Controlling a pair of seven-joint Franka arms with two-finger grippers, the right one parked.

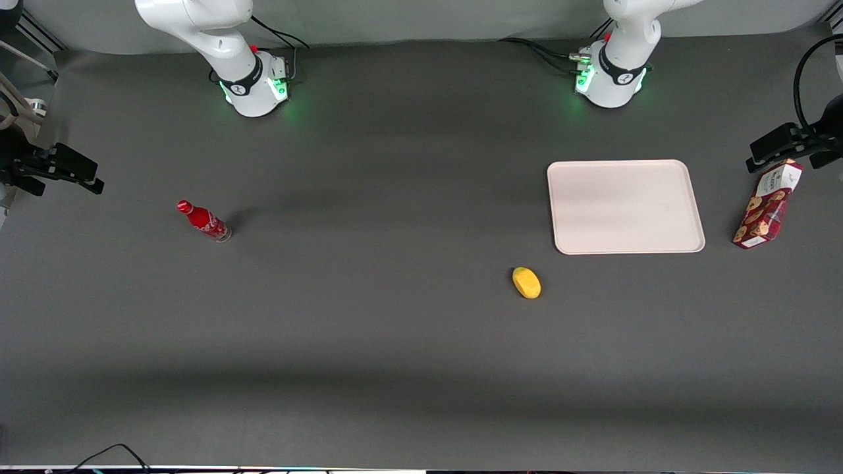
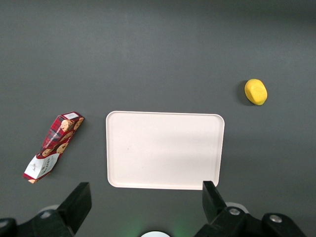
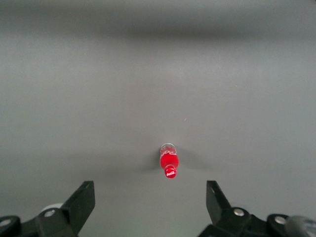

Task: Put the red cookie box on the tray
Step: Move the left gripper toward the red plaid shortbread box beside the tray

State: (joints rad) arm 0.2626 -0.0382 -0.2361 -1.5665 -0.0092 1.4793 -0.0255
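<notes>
The red cookie box (image 1: 768,204) (image 2: 53,146) lies flat on the dark table beside the tray (image 1: 625,206) (image 2: 165,149), toward the working arm's end of the table and a small gap away from the tray's rim. The pale cream tray has nothing on it. My gripper (image 1: 793,148) (image 2: 146,207) hangs high above the table, open, with nothing between its fingers. In the front view it shows just above the box's white label end.
A yellow lemon-like object (image 1: 526,282) (image 2: 256,92) lies nearer the front camera than the tray, off its corner. A small red bottle (image 1: 203,221) (image 3: 169,162) stands toward the parked arm's end of the table.
</notes>
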